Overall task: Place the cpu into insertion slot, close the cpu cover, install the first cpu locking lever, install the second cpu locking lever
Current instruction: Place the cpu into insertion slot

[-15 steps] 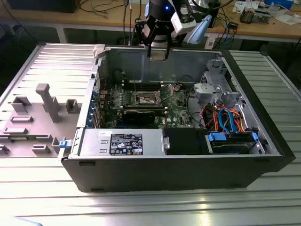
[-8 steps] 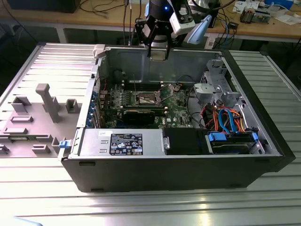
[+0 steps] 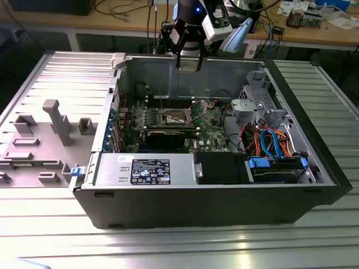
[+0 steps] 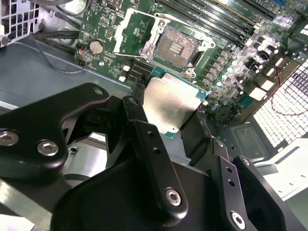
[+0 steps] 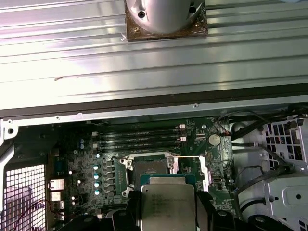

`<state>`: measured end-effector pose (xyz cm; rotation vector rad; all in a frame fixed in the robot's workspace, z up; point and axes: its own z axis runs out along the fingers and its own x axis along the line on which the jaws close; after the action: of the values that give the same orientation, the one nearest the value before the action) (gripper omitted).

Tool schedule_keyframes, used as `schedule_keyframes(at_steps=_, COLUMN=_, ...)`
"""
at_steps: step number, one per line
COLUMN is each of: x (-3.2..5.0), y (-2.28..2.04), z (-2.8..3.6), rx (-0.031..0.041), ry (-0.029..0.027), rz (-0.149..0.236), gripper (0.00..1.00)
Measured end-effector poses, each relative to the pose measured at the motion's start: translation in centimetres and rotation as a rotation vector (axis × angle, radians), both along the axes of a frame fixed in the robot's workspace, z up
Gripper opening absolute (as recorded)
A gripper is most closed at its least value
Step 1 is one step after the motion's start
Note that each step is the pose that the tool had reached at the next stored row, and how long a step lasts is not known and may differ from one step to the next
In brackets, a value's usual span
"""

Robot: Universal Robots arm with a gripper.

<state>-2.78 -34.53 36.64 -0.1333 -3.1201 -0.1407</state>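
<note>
Gripper [image 3: 189, 63] hung over the far wall of the open computer case [image 3: 196, 193] in the exterior view, where its load could not be made out. Both wrist views settled that: its black fingers [image 4: 144, 139] were clamped on opposite edges of the cpu [image 4: 168, 103], which was held flat in the air with its silvery top towards the cameras, clear of the green motherboard [image 4: 226, 62] and not seated. In the second wrist view the insertion slot [image 4: 175, 46] lay bare, dark in the centre with rows of gold contacts, and the cpu cover [image 4: 150, 36] stood swung open just beside it. The first wrist view showed the slot just beyond the chip's edge, and also the ribbed metal table [image 5: 144, 62] past the case wall. The exterior view added grey fixture blocks [image 3: 56, 120] on the exterior view's left and orange and blue cables [image 3: 275, 143] on its right.
</note>
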Motion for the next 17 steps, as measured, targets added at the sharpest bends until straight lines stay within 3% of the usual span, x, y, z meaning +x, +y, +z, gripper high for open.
schedule_keyframes(at_steps=2, x=0.0, y=0.0, z=-0.02, rx=-0.0003, ry=0.0001, rz=-0.046, gripper=0.54)
schedule_keyframes(at_steps=9, x=0.0, y=0.0, z=-0.07, rx=-0.0006, ry=0.0001, rz=-0.107, gripper=0.54)
schedule_keyframes(at_steps=17, x=-0.01, y=0.0, z=-0.15, rx=-0.0006, ry=0.0001, rz=-0.139, gripper=0.54)
